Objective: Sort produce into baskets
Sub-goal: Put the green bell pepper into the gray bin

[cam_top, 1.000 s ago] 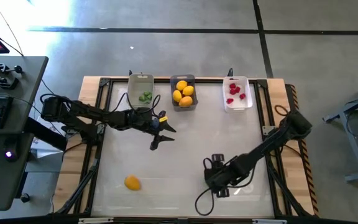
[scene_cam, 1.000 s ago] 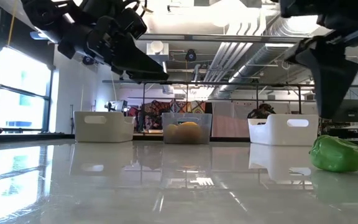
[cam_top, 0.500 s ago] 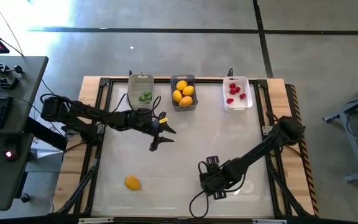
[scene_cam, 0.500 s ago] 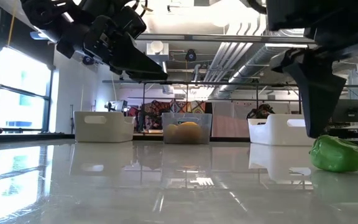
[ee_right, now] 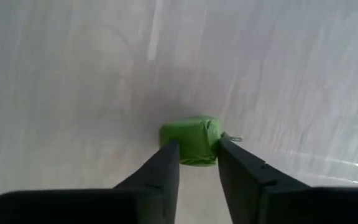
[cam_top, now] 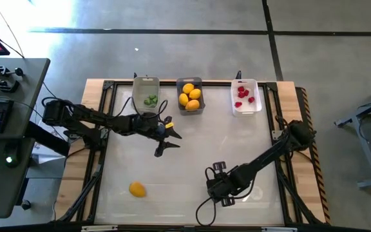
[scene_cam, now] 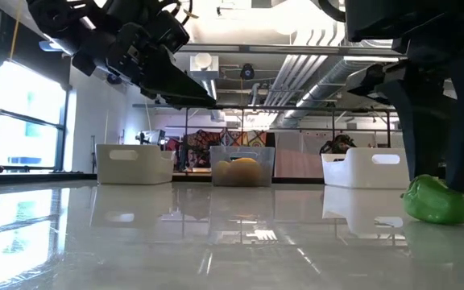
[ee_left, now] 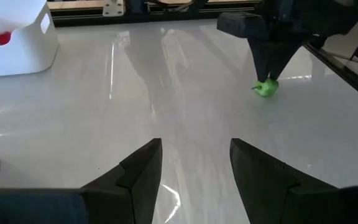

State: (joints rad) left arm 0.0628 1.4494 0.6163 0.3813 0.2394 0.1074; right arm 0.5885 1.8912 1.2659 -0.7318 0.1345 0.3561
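Green and small, a toy produce piece [ee_right: 191, 142] sits on the white bench [cam_top: 192, 148] near its front right, with the right hand [ee_right: 196, 163] clenching on it, fingers at either side. Next comes lifting it and carrying it to the clear tub [cam_top: 146, 94] holding green bits. The left hand [ee_left: 194, 155] hangs released above mid-bench.

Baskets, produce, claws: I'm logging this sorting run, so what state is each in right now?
Clear basket: upright, green bits inside.
Grey basket: upright, holds lemons.
White basket: upright, holds red berries.
Orange fruit: loose on the table, unsorted.
Green pepper: on the table, between the right claw's fingers.
Right claw: closing around the pepper.
Left claw: open, empty, raised.
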